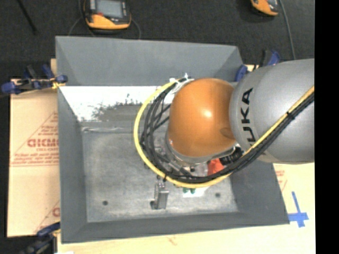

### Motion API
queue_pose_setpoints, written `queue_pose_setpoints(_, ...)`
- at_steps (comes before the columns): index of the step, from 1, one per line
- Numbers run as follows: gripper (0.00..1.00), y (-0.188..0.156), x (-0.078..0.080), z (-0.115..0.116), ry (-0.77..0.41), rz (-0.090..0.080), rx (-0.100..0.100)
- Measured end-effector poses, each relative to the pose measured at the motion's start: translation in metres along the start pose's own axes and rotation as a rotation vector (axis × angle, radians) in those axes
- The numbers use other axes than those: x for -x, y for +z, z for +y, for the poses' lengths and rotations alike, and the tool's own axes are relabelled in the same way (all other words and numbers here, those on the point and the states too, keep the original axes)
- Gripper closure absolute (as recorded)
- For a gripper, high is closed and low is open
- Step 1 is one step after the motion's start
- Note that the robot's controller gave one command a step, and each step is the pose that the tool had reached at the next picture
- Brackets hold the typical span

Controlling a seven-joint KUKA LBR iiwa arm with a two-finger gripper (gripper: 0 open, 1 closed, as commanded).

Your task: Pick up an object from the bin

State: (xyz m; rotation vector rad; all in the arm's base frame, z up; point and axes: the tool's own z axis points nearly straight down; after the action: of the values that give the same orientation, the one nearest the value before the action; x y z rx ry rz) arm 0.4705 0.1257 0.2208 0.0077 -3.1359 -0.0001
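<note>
So the arm [275, 115] came in from the right and hung low over the bin [69, 157], which is why its orange cover [201, 115] and the loop of cables [151, 120] hid most of the middle of the floor from us. The claw [159, 196] sat down by the front wall, close to the floor, and we guess that was to get at whatever lay there. We honestly couldn't tell if it was apart, together or clamped on anything.

Nearest to it was a small green-and-white piece [190, 191], just to its right and tucked under the cables. A red piece [214, 166] peeked out further right, half under the arm.

Count as we saw it: one green-and-white piece, one red piece, so two candidates. More could have been hiding under the cover.
</note>
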Motion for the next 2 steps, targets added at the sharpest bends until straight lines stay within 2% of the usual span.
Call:
queue_pose_setpoints(1,0.0,0.062,0.044,-0.091,-0.186,-0.005,-0.004)
queue_pose_setpoints(2,0.0,0.077,0.132,-0.082,-0.213,-0.014,-0.002)
